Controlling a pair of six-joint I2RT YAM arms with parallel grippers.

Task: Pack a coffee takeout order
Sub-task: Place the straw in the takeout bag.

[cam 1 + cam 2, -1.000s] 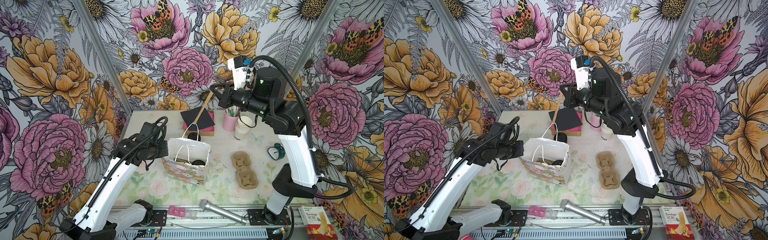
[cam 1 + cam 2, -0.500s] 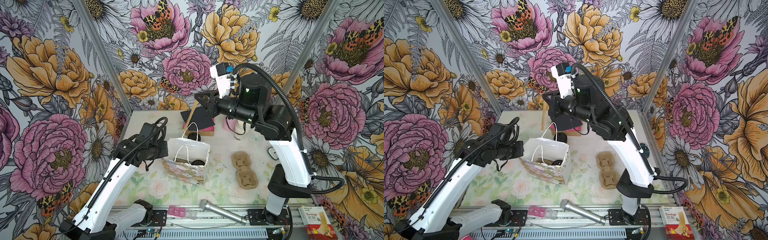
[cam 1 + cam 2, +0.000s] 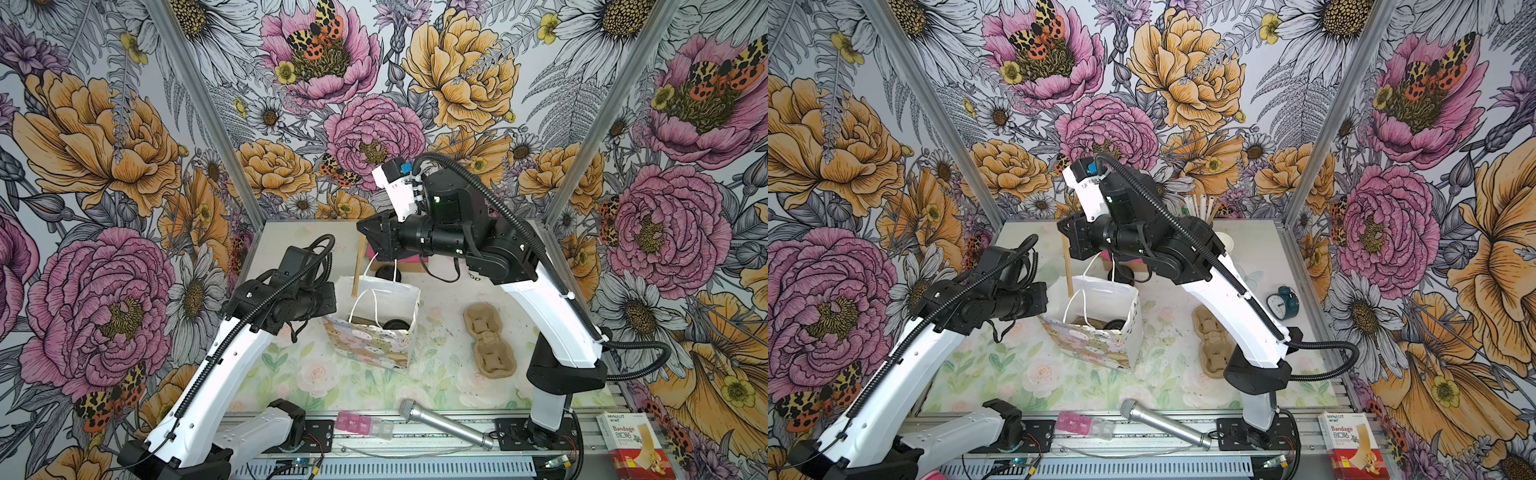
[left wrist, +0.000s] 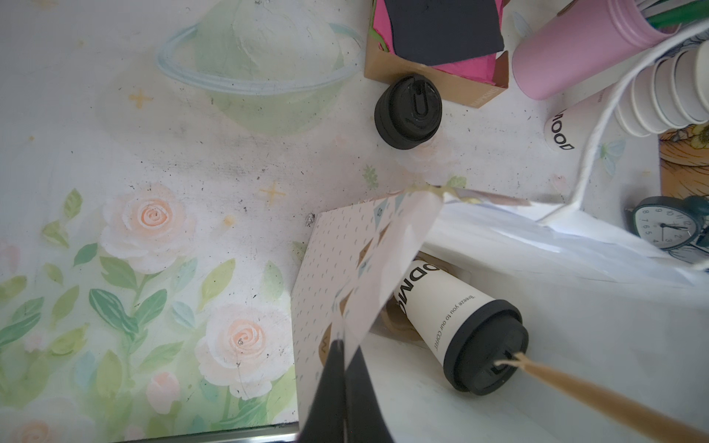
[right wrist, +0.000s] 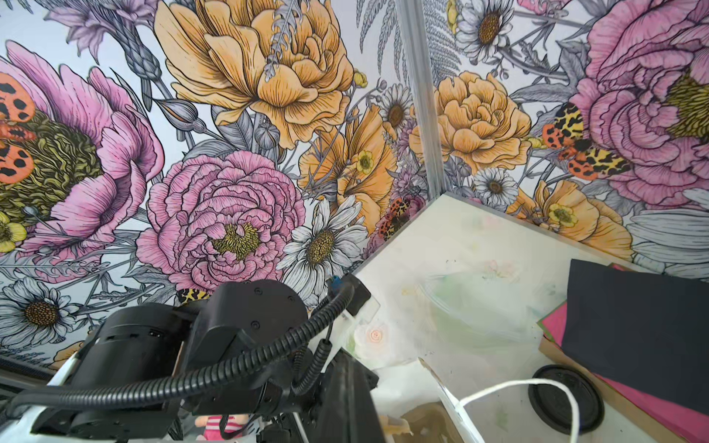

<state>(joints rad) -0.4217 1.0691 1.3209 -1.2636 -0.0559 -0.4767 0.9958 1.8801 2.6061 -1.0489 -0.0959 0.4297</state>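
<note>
A floral paper bag [image 3: 374, 345] stands mid-table. My left gripper [image 4: 341, 345] is shut on its left wall [image 4: 345, 268]. Inside the bag lies the tilted white cup [image 4: 441, 303] with black lettering, its black lid [image 4: 485, 347] on. My right gripper [image 3: 368, 243] hangs above the bag's back left corner, shut on a wooden stir stick [image 3: 356, 270] that points down into the bag; the stick's tip [image 4: 510, 360] is still short of the lid. The black napkin [image 5: 633, 326] rests on pink ones in a box behind the bag.
Loose black lids [image 4: 408, 111] sit by the napkin box. A second lettered cup [image 4: 560, 130], stacked cups [image 4: 660, 92] and a pink tumbler [image 4: 575, 50] stand at the back right. A cardboard carrier [image 3: 488, 340], a clock [image 3: 1281, 303] and a microphone [image 3: 444, 424] lie around.
My right arm has swung left with the stir stick, from above the stacked cups to above the bag. The left arm and the bag have stayed put.
</note>
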